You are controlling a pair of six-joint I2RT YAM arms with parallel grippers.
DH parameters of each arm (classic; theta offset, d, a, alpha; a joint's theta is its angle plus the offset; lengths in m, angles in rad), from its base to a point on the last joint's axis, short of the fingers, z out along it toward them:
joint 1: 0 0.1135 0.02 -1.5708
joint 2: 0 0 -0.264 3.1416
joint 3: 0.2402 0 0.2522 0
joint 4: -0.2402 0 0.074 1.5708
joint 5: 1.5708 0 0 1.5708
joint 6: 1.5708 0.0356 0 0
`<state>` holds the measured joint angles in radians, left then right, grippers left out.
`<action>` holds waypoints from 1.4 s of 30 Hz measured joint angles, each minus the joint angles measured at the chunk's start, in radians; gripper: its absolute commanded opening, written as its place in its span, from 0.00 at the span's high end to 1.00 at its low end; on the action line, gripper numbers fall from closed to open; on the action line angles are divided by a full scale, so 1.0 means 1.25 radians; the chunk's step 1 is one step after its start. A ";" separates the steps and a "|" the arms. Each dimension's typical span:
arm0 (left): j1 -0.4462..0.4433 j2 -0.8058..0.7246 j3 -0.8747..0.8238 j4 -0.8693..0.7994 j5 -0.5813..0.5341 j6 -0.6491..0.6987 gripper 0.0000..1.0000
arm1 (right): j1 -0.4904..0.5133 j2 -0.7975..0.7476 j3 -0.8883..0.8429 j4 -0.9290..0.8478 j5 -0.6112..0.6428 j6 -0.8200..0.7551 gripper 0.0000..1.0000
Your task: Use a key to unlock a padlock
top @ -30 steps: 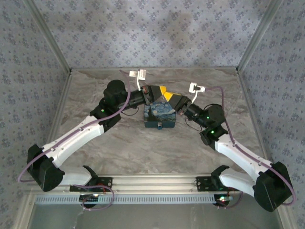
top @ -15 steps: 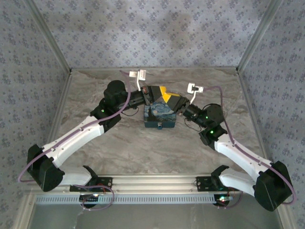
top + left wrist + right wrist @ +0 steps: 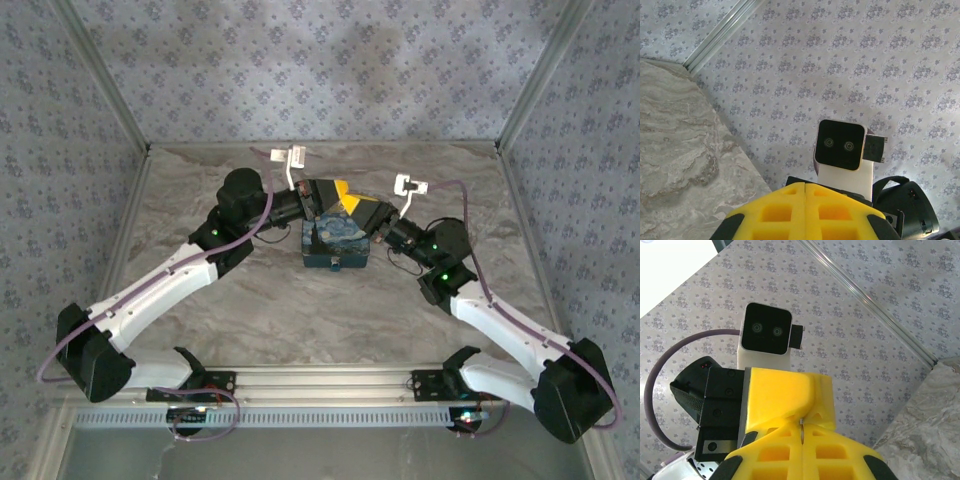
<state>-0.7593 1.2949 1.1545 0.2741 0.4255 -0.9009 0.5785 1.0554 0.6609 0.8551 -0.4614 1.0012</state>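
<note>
We see the marbled bench (image 3: 300, 310) closed in by papered walls (image 3: 320, 70) on three sides. The left arm (image 3: 170, 275) and the right arm (image 3: 500, 325) reach in from the near corners and meet over the middle of the bench, closer to its far edge than to its near one.

Under their meeting point a dark blue box (image 3: 337, 240) with a swirling painted lid sits on the bench, midway between the left and right edges.

The left hand (image 3: 805, 187) has its yellow fingers pressed flat together along one seam, with nothing we can make out between them. The right hand (image 3: 802, 432) is also closed narrow, and a thin metal sliver (image 3: 801, 421) stands up out of the seam between its fingers. It is too small for us to say whether it is the key. The two hands face each other just above the box's far edge, their yellow tips touching or nearly so.

A small pale fitting (image 3: 335, 265) shows on the box's near face. We cannot tell whether that is the padlock.
</note>
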 measured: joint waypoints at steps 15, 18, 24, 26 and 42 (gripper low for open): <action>-0.001 -0.009 -0.014 -0.001 -0.006 0.001 1.00 | -0.004 -0.037 -0.007 -0.012 0.007 0.003 0.62; -0.001 -0.010 -0.015 0.000 -0.006 0.001 1.00 | -0.004 -0.037 -0.007 -0.012 0.007 0.004 0.59; -0.001 -0.010 -0.015 0.000 -0.006 0.001 1.00 | -0.004 -0.031 -0.007 -0.012 0.007 0.003 0.59; -0.001 -0.010 -0.015 0.000 -0.006 0.001 1.00 | -0.004 -0.025 -0.007 -0.012 0.007 0.003 0.58; -0.001 -0.009 -0.015 0.012 -0.006 -0.002 1.00 | -0.003 -0.007 -0.006 -0.024 0.003 0.006 0.61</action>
<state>-0.7605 1.2831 1.1355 0.2886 0.4175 -0.9031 0.5747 1.0466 0.6537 0.8253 -0.4580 1.0084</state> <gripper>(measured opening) 0.039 0.386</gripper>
